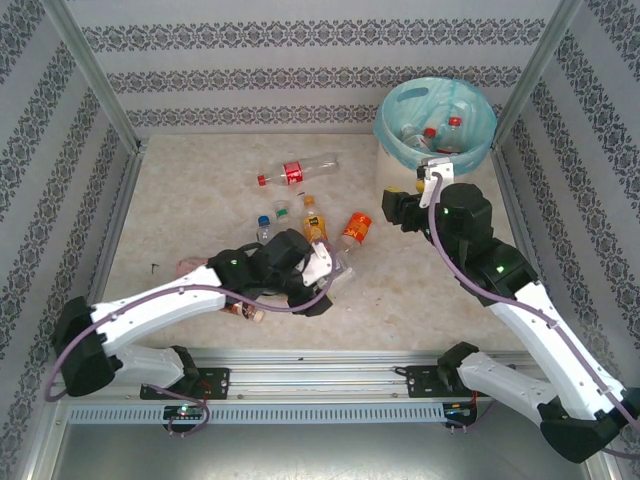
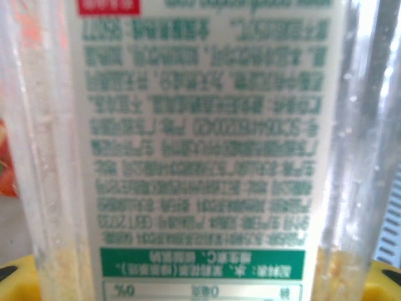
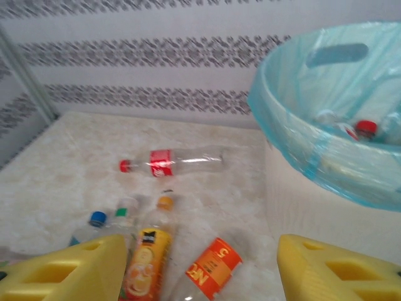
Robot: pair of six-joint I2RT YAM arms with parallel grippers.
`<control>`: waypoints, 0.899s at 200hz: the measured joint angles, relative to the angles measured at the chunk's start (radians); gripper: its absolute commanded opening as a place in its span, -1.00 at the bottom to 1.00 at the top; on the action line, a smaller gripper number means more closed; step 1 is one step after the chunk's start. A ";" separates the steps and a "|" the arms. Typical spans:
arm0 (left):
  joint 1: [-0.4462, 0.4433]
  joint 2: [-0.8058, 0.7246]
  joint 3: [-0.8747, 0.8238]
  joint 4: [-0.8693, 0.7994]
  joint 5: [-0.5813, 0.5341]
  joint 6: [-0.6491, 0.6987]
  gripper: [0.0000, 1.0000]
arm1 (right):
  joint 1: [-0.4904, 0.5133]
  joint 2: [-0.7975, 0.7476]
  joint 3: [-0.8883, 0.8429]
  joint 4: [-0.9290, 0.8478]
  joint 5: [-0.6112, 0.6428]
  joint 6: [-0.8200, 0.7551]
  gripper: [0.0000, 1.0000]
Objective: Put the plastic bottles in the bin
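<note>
1. Left tool (image 1: 322, 272) is straddling a clear, white-labelled bottle (image 2: 207, 150) around the middle of the tabletop (image 1: 190, 220); whether it is gripping, I cannot tell.
2. Right tool (image 3: 200, 266) is partly open, empty, beside the cream, teal-lined bin (image 1: 384, 125) at far right.
3. A red-labelled bottle (image 1: 297, 172) is lying left of the bin.

Item counts:

- bin (image 1: 396, 160): 1.
- Arms: 2, each with 1 end effector: left end effector (image 1: 335, 271), right end effector (image 1: 432, 172).
- Bottles lying in the open on the surface (image 1: 190, 200): 5.
  - red-label bottle (image 1: 296, 172): 1
  - blue-cap bottle (image 1: 264, 226): 1
  - green-cap bottle (image 1: 283, 211): 1
  - yellow-label bottle (image 1: 315, 224): 1
  - orange-label bottle (image 1: 355, 229): 1
- white-label bottle (image 2: 200, 157) between the left end effector's fingers: 1.
- partly hidden bottles (image 1: 243, 310) under the left arm: at least 2; the exact count cannot be told.
- binned bottles (image 1: 454, 126): at least 3, 2 of them with red caps.
</note>
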 measured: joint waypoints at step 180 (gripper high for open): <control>-0.004 -0.197 0.037 0.380 0.218 -0.010 0.03 | 0.011 -0.191 -0.144 0.469 -0.794 -0.040 0.55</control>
